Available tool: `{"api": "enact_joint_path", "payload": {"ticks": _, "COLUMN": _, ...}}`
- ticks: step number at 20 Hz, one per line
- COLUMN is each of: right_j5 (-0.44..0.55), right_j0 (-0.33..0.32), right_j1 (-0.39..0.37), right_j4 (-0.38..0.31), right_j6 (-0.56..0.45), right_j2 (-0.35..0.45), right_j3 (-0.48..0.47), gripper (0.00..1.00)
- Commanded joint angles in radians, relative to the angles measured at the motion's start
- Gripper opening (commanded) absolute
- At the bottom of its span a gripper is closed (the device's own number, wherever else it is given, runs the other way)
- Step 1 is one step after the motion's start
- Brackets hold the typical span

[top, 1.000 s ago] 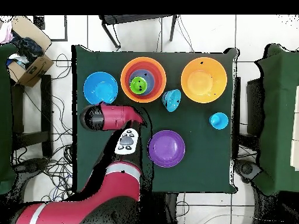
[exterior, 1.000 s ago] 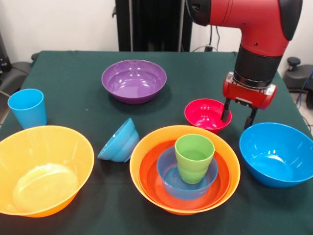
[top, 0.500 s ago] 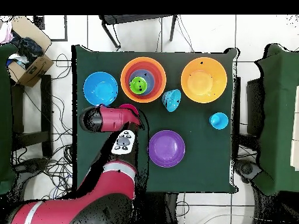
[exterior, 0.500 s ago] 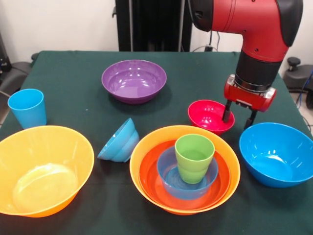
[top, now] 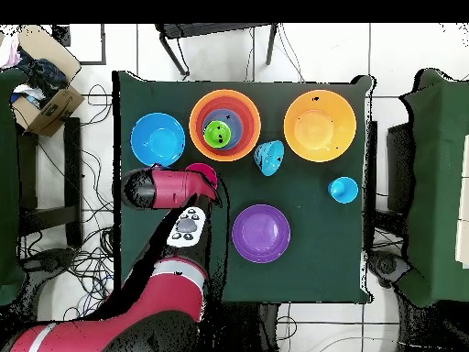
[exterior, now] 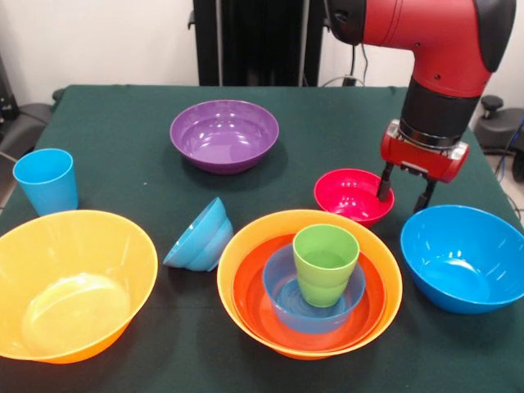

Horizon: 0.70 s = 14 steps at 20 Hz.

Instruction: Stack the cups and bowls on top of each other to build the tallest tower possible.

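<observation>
- Counter (exterior: pixel 123 123): dark green cloth surface; carries every item listed.
- Tool (exterior: pixel 404 190): on the red and black arm, at the right of the front view; its two dark fingers stand apart, one inside the rim of the pink-red bowl (exterior: pixel 352 195), the other outside it, so the bowl's right rim lies between them. Whether the fingers press the rim cannot be told.
- Pink-red bowl: small, upright, just behind the tower (exterior: pixel 309 282) and beside the large blue bowl (exterior: pixel 463 258); mostly hidden under the arm in the overhead view.
- Tower: big orange bowl outermost, red-orange bowl (exterior: pixel 254 295) inside it, a blue bowl (exterior: pixel 282 299) inside that, lime green cup (exterior: pixel 326 264) upright at the centre.
- Large blue bowl: upright, alone, at the right edge of the front view.
- Small blue bowl (exterior: pixel 200 235): tipped on its side, between the tower and the second orange bowl (exterior: pixel 70 282).
- Second orange bowl: upright, empty, front left.
- Light blue cup (exterior: pixel 46 180): upright, near the counter's left edge, behind the second orange bowl.
- Purple bowl (exterior: pixel 223 135): upright, empty, towards the counter's far side, well apart from the tower.
</observation>
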Motion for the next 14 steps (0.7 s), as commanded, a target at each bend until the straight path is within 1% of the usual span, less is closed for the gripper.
{"api": "enact_joint_path", "payload": {"ticks": 1, "right_j5": 0.048, "right_j0": 0.026, "right_j1": -0.065, "right_j4": 0.036, "right_j6": 0.177, "right_j2": 0.017, "right_j3": 0.062, "gripper": 1.0}}
{"api": "enact_joint_path", "payload": {"ticks": 9, "right_j5": 0.086, "right_j0": 0.028, "right_j1": -0.085, "right_j4": 0.04, "right_j6": 0.162, "right_j2": 0.006, "right_j3": 0.059, "gripper": 1.0}}
{"api": "enact_joint_path", "payload": {"ticks": 12, "right_j5": 0.091, "right_j0": 0.033, "right_j1": -0.08, "right_j4": 0.049, "right_j6": 0.171, "right_j2": 0.003, "right_j3": 0.047, "gripper": 1.0}}
{"api": "enact_joint_path", "payload": {"ticks": 14, "right_j5": 0.098, "right_j0": 0.045, "right_j1": -0.073, "right_j4": 0.062, "right_j6": 0.194, "right_j2": -0.01, "right_j3": 0.04, "gripper": 1.0}}
